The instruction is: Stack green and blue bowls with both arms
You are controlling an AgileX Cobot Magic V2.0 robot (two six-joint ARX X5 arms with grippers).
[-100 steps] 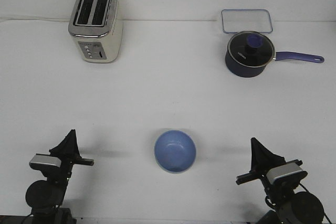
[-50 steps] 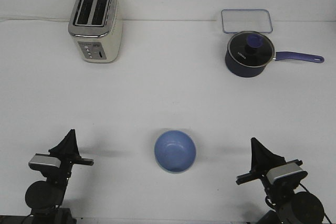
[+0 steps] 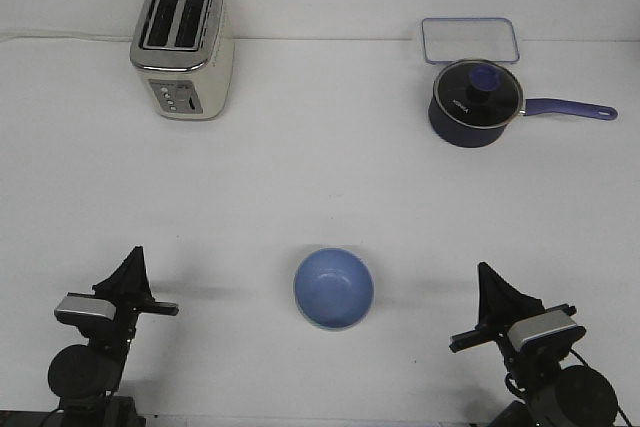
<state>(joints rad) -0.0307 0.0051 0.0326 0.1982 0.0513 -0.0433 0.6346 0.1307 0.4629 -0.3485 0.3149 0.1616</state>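
Note:
The blue bowl (image 3: 333, 289) sits upright on the white table (image 3: 320, 177) near the front edge, midway between the two arms. A thin pale rim shows around its edge. No separate green bowl shows in this view. My left gripper (image 3: 136, 253) rests at the front left, well left of the bowl. Its black fingers point up and form one closed wedge with nothing in them. My right gripper (image 3: 484, 271) rests at the front right, likewise shut and empty, well right of the bowl.
A cream toaster (image 3: 183, 47) stands at the back left. At the back right is a dark navy saucepan (image 3: 475, 102) with a glass lid, its handle pointing right. A clear rectangular container (image 3: 470, 39) lies behind the saucepan.

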